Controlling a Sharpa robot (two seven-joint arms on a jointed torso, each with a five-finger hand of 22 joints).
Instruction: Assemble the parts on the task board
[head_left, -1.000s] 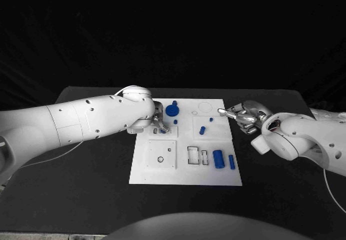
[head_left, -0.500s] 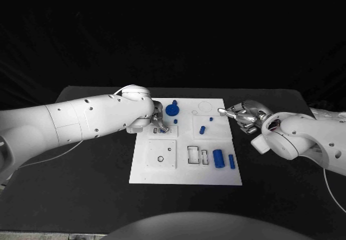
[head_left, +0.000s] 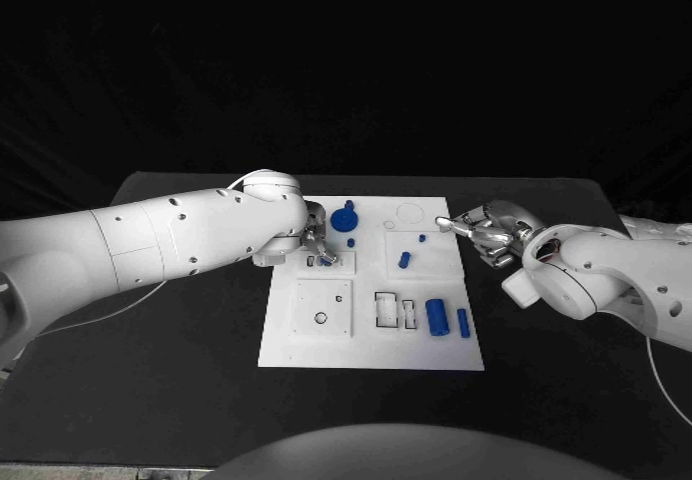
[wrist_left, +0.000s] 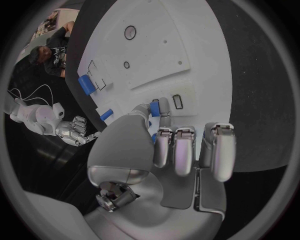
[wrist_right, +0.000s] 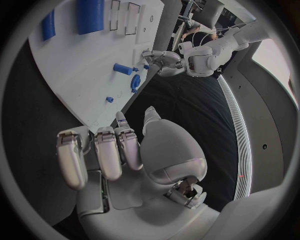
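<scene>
Fingers of the left silver hand (head_left: 316, 246) curl down together over the far left part of the white rectangular task board (head_left: 372, 350). In the left wrist view the thumb and one finger meet around a small blue piece (wrist_left: 154, 110), so this hand appears to pinch it, just beside a small rectangular slot (wrist_left: 177, 101) in the board. The right silver hand (head_left: 488, 232) sits at the board's far right edge, fingers curled in together; whether they hold anything cannot be told.

On the board, a round blue knob-shaped part (head_left: 345, 218) stands near the far edge, close to the left hand. A short blue peg (head_left: 405, 260) lies tilted near the board's middle, with a tiny blue stud (head_left: 421, 238) just beyond it. Toward the near right corner lie a thick blue cylinder (head_left: 436, 317) and, beside it, a thin blue bar (head_left: 463, 322). Two open rectangular pockets (head_left: 389, 309) sit just left of the cylinder. The board rests on the black table (head_left: 173, 370).
</scene>
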